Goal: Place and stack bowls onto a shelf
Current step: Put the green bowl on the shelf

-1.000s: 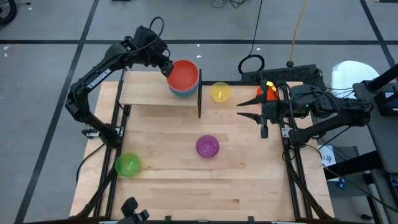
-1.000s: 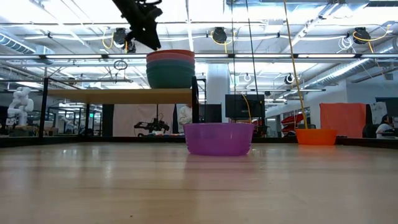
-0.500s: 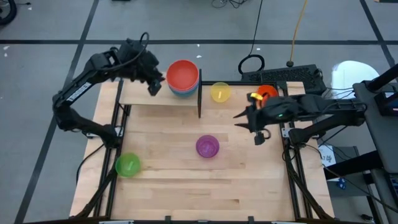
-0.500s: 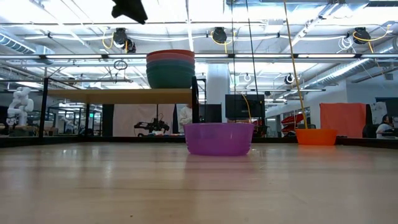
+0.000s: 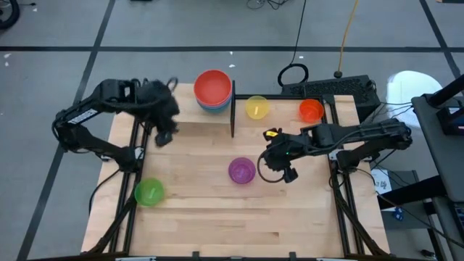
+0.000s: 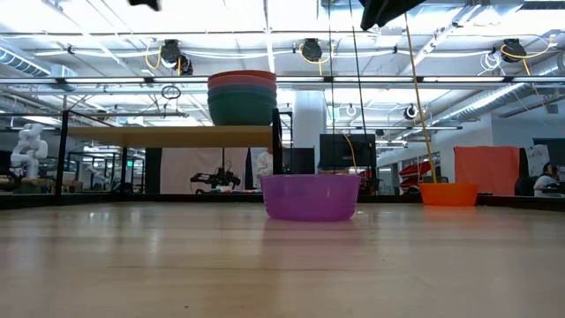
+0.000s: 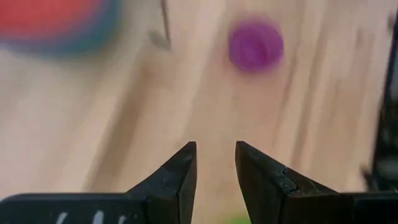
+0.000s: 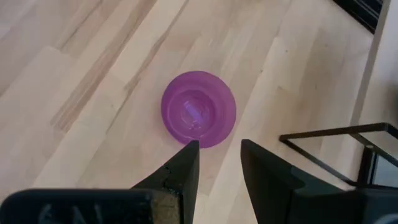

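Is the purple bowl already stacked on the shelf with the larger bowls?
No, the purple bowl sits alone on the table, apart from the shelf.

A white brand label with lettering can be seen on the left arm.

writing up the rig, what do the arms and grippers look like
Both arms are dark, slim and jointed, with black cables looped along them. The left gripper and right gripper each end in two black, wedge-shaped fingers tapering to blunt tips. The right arm carries a small yellow-orange patch near its wrist.
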You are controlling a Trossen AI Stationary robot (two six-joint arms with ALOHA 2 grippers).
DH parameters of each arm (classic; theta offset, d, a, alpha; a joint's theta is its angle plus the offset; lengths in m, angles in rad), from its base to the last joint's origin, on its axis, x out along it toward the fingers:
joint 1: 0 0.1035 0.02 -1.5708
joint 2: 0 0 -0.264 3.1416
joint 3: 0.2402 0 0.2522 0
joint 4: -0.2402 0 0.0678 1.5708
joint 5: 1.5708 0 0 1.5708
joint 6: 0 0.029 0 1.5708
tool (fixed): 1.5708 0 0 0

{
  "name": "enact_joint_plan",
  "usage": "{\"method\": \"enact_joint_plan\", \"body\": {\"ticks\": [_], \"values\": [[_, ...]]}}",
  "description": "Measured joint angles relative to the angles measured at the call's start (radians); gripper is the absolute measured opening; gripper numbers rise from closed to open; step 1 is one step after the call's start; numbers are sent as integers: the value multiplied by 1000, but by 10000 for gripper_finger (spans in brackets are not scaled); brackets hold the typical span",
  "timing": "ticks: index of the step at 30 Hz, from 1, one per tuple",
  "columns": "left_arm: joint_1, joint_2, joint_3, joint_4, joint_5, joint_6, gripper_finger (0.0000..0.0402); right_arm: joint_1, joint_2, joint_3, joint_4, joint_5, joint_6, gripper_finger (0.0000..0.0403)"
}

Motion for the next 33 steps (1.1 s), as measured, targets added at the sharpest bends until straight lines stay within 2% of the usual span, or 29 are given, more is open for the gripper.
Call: {"method": "enact_joint_plan", "body": {"ticks": [1, 5, 8, 15, 22, 27, 33], "values": [[-30, 0, 0, -45, 0, -39, 115, 0, 3, 0, 7, 0, 1, 114], [-133, -25, -41, -30, -8, -264, 115, 0, 3, 0, 55, 1, 18, 114], [-190, -52, -78, -38, -43, -505, 115, 0, -4, 0, 129, 2, 72, 114], [-328, -131, -261, -40, -81, -823, 115, 0, -29, 0, 270, 4, 81, 114], [-471, -181, -479, -40, -49, -1164, 115, 0, -64, 0, 283, 7, 76, 114], [-584, -183, -610, -6, 15, -1324, 115, 0, -80, 0, 301, 10, 48, 114], [-688, -182, -724, 171, 24, -1428, 115, 0, -94, 0, 300, 28, 42, 114]]}}
